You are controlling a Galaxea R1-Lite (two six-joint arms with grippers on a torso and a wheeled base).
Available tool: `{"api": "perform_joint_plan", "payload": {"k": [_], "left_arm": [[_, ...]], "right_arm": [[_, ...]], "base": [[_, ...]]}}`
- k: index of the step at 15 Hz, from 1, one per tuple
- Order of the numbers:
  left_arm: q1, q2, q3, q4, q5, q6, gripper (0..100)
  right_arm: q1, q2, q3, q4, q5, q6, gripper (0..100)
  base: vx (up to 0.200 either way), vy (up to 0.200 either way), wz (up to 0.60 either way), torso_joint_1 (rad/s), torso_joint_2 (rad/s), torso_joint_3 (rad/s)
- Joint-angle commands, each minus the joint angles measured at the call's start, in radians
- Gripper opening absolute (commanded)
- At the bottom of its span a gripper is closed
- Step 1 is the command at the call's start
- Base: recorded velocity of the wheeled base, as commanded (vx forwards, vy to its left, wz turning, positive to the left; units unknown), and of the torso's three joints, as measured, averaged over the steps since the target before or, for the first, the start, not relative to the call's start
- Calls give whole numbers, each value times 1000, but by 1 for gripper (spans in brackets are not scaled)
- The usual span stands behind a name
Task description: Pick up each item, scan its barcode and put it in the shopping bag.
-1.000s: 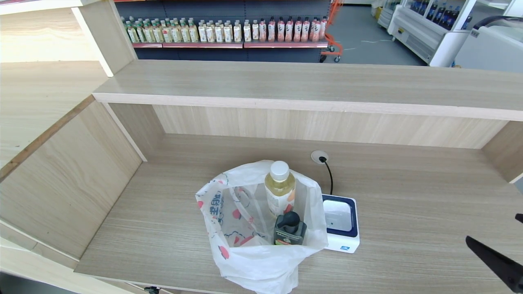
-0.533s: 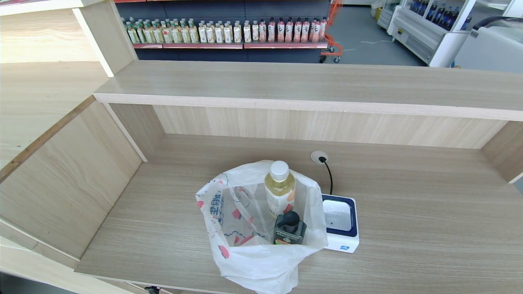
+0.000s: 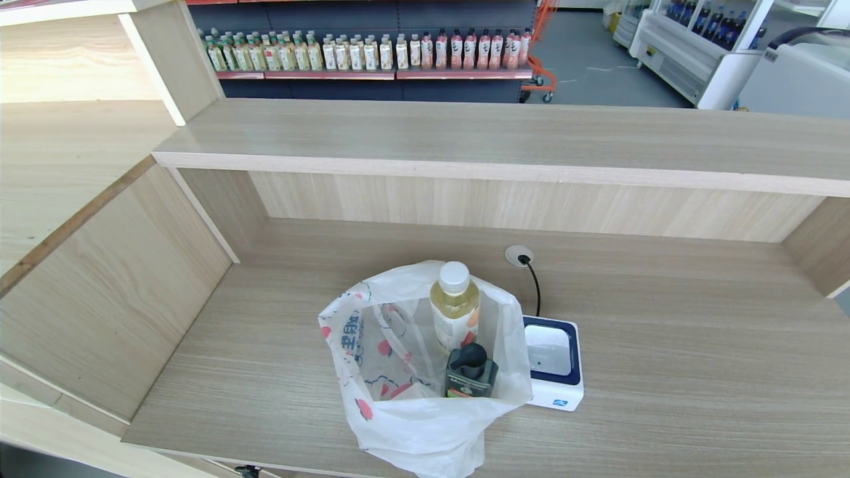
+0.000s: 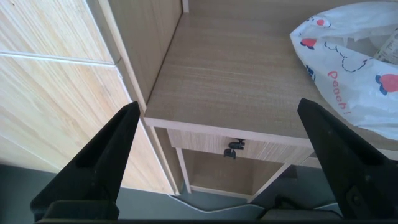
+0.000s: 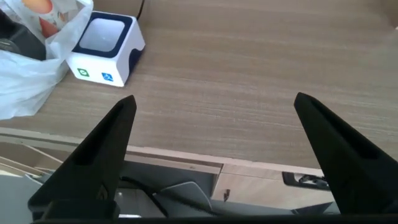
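Observation:
A white shopping bag point(image 3: 418, 372) with red fruit prints stands open on the wooden counter point(image 3: 664, 345). Inside it a yellow drink bottle point(image 3: 455, 309) with a white cap stands upright, and a dark bottle point(image 3: 471, 375) with a black cap sits in front of it. A white and blue barcode scanner point(image 3: 554, 365) sits right beside the bag, its cable running to a hole in the counter. My left gripper point(image 4: 217, 158) is open, held off the counter's front edge with the bag point(image 4: 354, 68) ahead. My right gripper point(image 5: 217, 155) is open too, above counter level at the front edge, with the scanner point(image 5: 106, 50) ahead.
A raised wooden ledge point(image 3: 505, 139) runs along the back of the counter and a wooden side wall point(image 3: 113, 285) closes off its left. A shelf of drink bottles point(image 3: 372, 50) and fridges stand in the shop behind. A drawer lock point(image 4: 233, 149) sits under the counter front.
A black fingertip of the right gripper at the head view's lower right edge one second ago has withdrawn out of that view. Bag, bottles and scanner have not moved.

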Motion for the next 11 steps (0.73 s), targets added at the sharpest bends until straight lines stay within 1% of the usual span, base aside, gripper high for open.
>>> {"api": "perform_joint_plan", "payload": {"k": [1,11], "left_arm": [[1,0,0,0,0,0,100],[1,0,0,0,0,0,100]], "right_arm": [[0,-5,0,9,1,8,100],[0,-5,0,11,-2,13,100]], "base": [[0,0,0,0,0,0],[0,0,0,0,0,0]]}}
